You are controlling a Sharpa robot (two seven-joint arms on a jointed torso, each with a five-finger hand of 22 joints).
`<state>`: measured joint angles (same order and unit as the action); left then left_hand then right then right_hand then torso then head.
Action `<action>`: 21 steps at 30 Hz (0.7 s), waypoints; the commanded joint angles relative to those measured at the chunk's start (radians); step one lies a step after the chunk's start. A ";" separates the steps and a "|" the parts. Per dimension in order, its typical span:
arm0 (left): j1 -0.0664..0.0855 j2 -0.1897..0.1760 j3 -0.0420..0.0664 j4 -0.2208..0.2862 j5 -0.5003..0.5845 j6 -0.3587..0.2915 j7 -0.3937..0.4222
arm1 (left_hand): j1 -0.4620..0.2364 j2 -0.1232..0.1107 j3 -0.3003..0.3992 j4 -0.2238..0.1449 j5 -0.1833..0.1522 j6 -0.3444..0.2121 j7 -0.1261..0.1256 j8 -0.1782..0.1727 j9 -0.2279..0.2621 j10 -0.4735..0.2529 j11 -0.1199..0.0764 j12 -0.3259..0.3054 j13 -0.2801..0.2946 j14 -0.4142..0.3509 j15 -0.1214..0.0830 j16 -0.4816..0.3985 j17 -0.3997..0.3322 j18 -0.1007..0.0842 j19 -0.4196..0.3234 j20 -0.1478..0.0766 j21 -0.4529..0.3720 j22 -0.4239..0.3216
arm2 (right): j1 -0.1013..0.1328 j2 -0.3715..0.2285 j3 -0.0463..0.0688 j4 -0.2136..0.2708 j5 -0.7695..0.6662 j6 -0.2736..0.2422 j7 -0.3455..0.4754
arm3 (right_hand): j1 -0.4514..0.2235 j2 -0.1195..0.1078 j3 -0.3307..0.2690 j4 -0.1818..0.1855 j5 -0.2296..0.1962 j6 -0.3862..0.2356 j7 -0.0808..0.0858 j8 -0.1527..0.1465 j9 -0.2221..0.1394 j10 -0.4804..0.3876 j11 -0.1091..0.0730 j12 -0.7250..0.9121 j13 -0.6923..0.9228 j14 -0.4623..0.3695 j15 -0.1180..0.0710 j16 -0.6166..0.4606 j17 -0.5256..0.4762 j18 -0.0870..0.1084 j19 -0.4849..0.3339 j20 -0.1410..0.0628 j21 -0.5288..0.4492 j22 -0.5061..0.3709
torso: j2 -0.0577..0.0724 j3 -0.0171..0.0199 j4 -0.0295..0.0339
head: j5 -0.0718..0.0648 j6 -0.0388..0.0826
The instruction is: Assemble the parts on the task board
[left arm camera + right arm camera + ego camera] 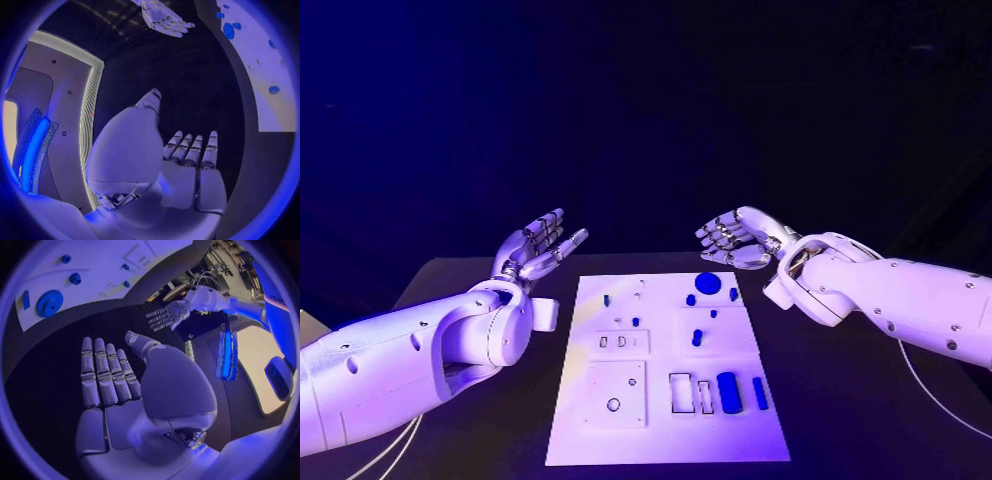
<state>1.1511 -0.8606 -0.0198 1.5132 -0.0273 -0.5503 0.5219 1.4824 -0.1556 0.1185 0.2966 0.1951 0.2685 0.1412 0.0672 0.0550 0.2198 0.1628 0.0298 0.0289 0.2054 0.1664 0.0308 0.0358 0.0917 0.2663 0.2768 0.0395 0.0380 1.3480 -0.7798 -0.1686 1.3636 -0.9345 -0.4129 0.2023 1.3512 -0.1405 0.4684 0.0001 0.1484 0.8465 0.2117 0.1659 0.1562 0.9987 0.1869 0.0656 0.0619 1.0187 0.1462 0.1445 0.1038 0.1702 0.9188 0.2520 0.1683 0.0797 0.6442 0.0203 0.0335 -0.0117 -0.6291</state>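
left hand: raised past the table's far left edge, fingers spread, holding nothing
right hand: up past the far right edge, fingers apart, nothing in it
task board: flat mid-table
parts: blue pieces scattered across the board, one round disc near its far edge

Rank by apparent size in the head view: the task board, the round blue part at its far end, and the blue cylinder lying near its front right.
1. task board, by far the largest.
2. blue cylinder, longer than the disc is wide.
3. round blue part, though it lies farther from the camera, so their order is unsure.
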 commanded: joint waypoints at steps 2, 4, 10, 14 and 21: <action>0.002 -0.020 0.004 0.040 -0.025 -0.014 0.017 | -0.002 -0.012 -0.009 0.001 0.006 -0.009 0.061 -0.008 -0.002 -0.010 0.002 -0.003 -0.002 -0.009 0.001 -0.003 -0.002 0.019 -0.012 -0.005 -0.003 -0.001 | 0.009 0.002 0.001 0.008 -0.350 0.080 -0.132 | 0.011 -0.022 0.036 0.013 -0.035 0.108 0.000 0.020 0.006 0.111 -0.033 -0.002 0.000 0.129 -0.042 0.033 0.012 0.014 0.118 -0.041 0.034 0.003 | 0.024 0.0032 0.0109 | -0.012 0.006; 0.003 -0.030 0.006 0.061 -0.025 -0.015 0.017 | -0.002 -0.012 -0.009 0.001 0.006 -0.009 0.061 -0.008 -0.002 -0.010 0.002 -0.003 -0.002 -0.009 0.000 -0.003 -0.002 0.019 -0.011 -0.005 -0.003 -0.001 | 0.013 0.002 0.002 0.013 -0.424 0.089 -0.160 | 0.014 -0.030 0.034 0.015 -0.047 0.132 -0.011 0.025 0.008 0.143 -0.046 0.003 0.001 0.192 -0.063 0.060 0.026 0.015 0.173 -0.063 0.064 0.016 | 0.030 0.0033 0.0136 | -0.016 0.006; 0.003 -0.056 0.008 0.122 -0.024 -0.016 0.015 | -0.003 -0.012 -0.010 0.001 0.007 -0.010 0.066 -0.009 -0.003 -0.012 0.007 -0.003 -0.001 -0.009 0.003 -0.003 -0.002 0.031 -0.016 -0.011 -0.003 -0.001 | 0.019 0.004 0.002 0.022 -0.576 0.114 -0.212 | 0.017 -0.057 0.015 0.026 -0.061 0.162 -0.031 0.020 0.004 0.194 -0.073 -0.003 0.000 0.334 -0.107 0.125 0.076 0.013 0.285 -0.119 0.148 0.058 | 0.046 0.0037 0.0222 | -0.027 0.004; 0.002 -0.072 0.008 0.163 0.000 -0.006 0.019 | -0.004 0.006 0.003 0.000 0.005 -0.003 0.070 -0.008 -0.002 -0.009 0.012 -0.002 -0.001 -0.006 0.009 -0.002 -0.002 0.047 -0.015 -0.009 -0.001 0.000 | 0.021 0.009 0.002 0.027 -0.640 0.138 -0.230 | 0.020 -0.074 0.003 0.043 -0.061 0.178 -0.044 0.010 -0.001 0.219 -0.089 -0.004 0.001 0.435 -0.132 0.208 0.150 0.011 0.350 -0.152 0.222 0.103 | 0.058 0.0049 0.0286 | -0.032 0.002; 0.002 -0.091 0.009 0.202 0.033 0.042 0.012 | 0.003 0.071 0.099 -0.016 -0.003 0.131 0.112 0.028 0.023 0.386 0.093 0.068 0.033 0.485 0.059 0.132 0.085 0.051 0.384 0.015 0.140 0.070 | 0.018 0.024 0.002 0.023 -0.690 0.169 -0.242 | 0.031 -0.107 0.023 0.092 -0.046 0.190 -0.057 -0.012 -0.007 0.230 -0.100 -0.004 0.003 0.456 -0.146 0.444 0.343 0.008 0.378 -0.170 0.352 0.204 | 0.071 0.0071 0.0390 | -0.036 -0.001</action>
<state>1.1516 -0.9508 -0.0123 1.7073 -0.0192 -0.5500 0.5239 1.4849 -0.0928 0.2126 0.2813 0.1950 0.3938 0.1482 0.0945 0.0770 0.5659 0.2472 0.0908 0.0591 0.6194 0.2222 0.1432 0.1080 0.1464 0.5870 0.2930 0.1570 0.0967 1.3666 -0.7588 -0.1671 1.3874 -1.5448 -0.2925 -0.0120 1.3833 -0.2387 0.4918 0.0861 0.0967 1.0309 0.1553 0.1584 0.1501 1.2261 0.0842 0.0655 0.0632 1.4632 0.0068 0.5706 0.4321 0.1704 1.2967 0.0843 0.5103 0.2757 0.7071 0.0259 0.0657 -0.0458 -0.6288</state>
